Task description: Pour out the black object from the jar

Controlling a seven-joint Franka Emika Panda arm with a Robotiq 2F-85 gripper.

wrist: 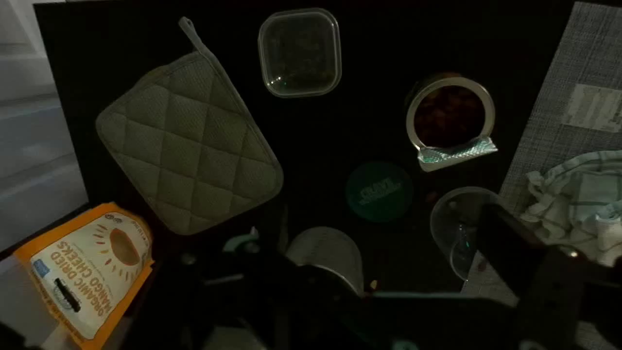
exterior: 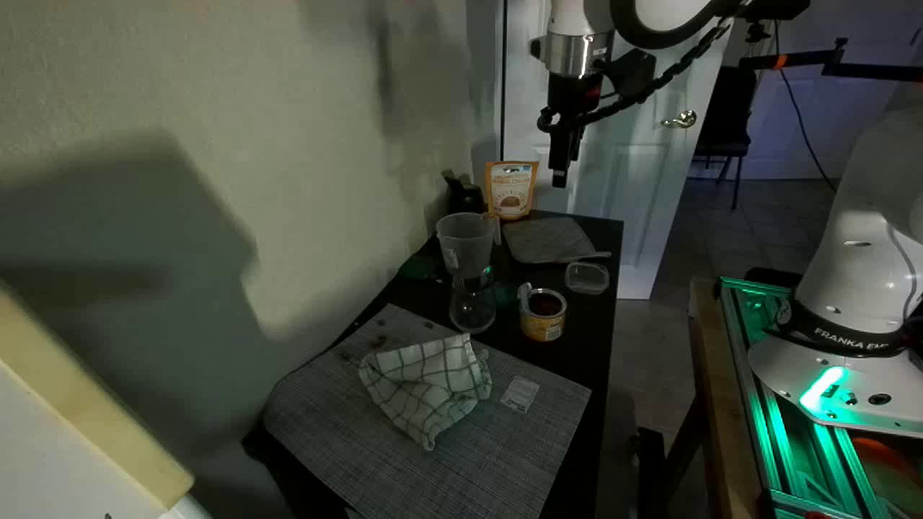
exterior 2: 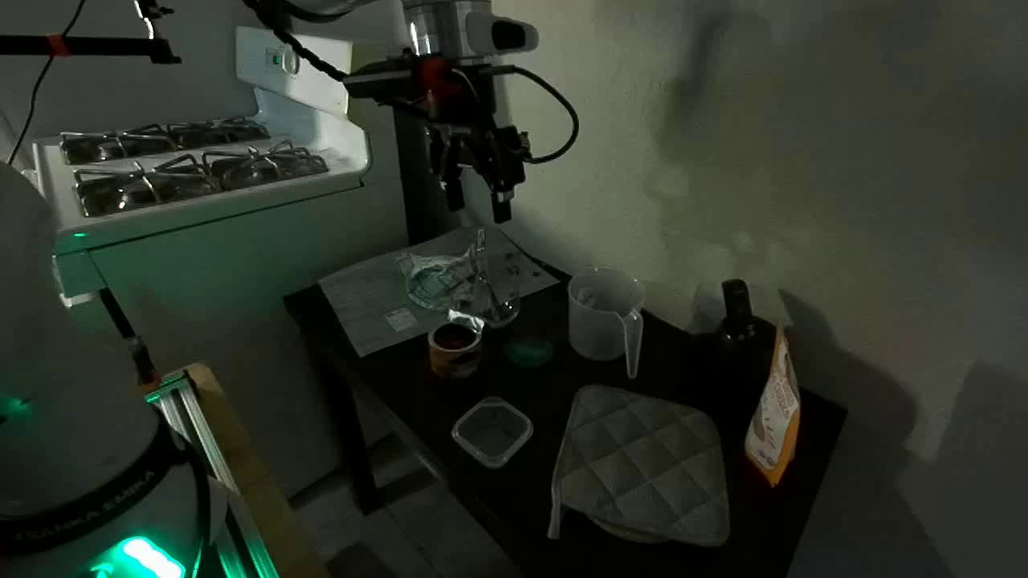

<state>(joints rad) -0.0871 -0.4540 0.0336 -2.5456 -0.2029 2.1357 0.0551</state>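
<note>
The jar (exterior 2: 602,321) stands upright on a dark table (exterior 2: 544,393), between glass (exterior: 472,311) and potholder (exterior 2: 650,466), as the gripper (exterior 2: 479,205) hangs overhead, fingers (exterior 2: 502,209) wide apart and empty. Likely light, slightly flexible plastic, it calls for a gentle grip on its handle (exterior 2: 633,341).

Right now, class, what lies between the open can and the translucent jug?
A flat green disc lies between the open can and the translucent jug, as the wrist view shows.

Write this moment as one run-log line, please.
Gripper: open, empty, above table | translucent jar: upright on table, ungrasped | contents: unclear | pour: not under way
</note>
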